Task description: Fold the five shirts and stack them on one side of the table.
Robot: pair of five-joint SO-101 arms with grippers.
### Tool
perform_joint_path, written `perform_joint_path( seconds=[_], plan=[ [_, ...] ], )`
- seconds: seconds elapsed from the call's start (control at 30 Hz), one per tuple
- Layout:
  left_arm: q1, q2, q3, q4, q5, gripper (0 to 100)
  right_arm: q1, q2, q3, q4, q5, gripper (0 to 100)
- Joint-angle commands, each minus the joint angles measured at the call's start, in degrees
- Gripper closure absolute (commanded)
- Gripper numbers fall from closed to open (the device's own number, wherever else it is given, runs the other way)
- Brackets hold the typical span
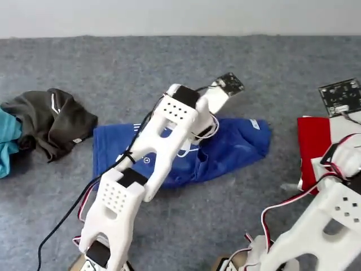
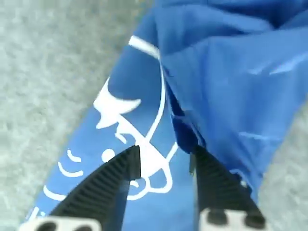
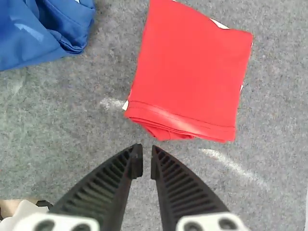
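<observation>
A blue shirt (image 1: pixel 237 141) with a white print lies crumpled and partly folded in the middle of the grey table. My left gripper (image 2: pixel 166 156) hangs open just above it, one finger on either side of a fold edge beside the print (image 2: pixel 120 106). At the right edge of the table rests a folded red shirt (image 1: pixel 313 147), with a sliver of white cloth showing beneath it (image 3: pixel 126 105). My right gripper (image 3: pixel 147 161) is shut and holds nothing, over bare felt a little short of the red shirt (image 3: pixel 192 72).
A crumpled dark grey shirt (image 1: pixel 51 121) and a teal shirt (image 1: pixel 7 141) lie at the left side of the table. Bare felt (image 1: pixel 225 226) stretches in front of the blue shirt, and the far strip (image 1: pixel 141 56) of the table is bare too.
</observation>
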Motion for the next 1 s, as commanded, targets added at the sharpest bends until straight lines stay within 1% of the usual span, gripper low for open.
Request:
perform_joint_path(
  seconds=[0.0,0.17,0.3,0.4,0.5,0.6,0.67,0.8,0.87,0.97],
  plan=[
    [0.26,-1.41,-4.44,4.40,0.62,83,0.57,-1.19,-2.11,2.15,-0.53,95.6],
    [0.35,-1.41,-16.92,12.04,0.88,83,0.57,-1.19,-2.11,2.15,-0.53,95.6],
    [1.14,-2.46,-20.35,12.04,1.85,83,0.57,-1.19,-2.11,2.15,-0.53,95.6],
    [4.48,-5.01,-16.75,12.04,1.93,83,0.48,-1.19,-2.11,2.15,-0.53,95.6],
    [7.65,-7.91,-9.89,11.96,1.93,83,0.48,-1.19,-2.11,2.15,-0.53,95.6],
    [8.62,-8.79,-2.68,11.78,1.93,83,0.40,-1.19,-2.11,2.15,-0.53,95.5],
    [8.00,-8.44,1.36,11.25,1.93,83,0.40,-1.01,-2.11,2.15,-0.53,95.5],
    [3.60,-5.63,7.16,7.65,1.85,83,0.40,-0.75,-2.11,2.15,-0.62,95.5],
    [1.58,-3.69,8.57,6.07,1.76,83,0.40,-0.66,-1.76,2.07,-0.62,95.5],
    [0.53,-1.49,8.66,5.80,1.67,83,0.40,-1.10,0.70,1.89,-0.62,95.5]
  ],
)
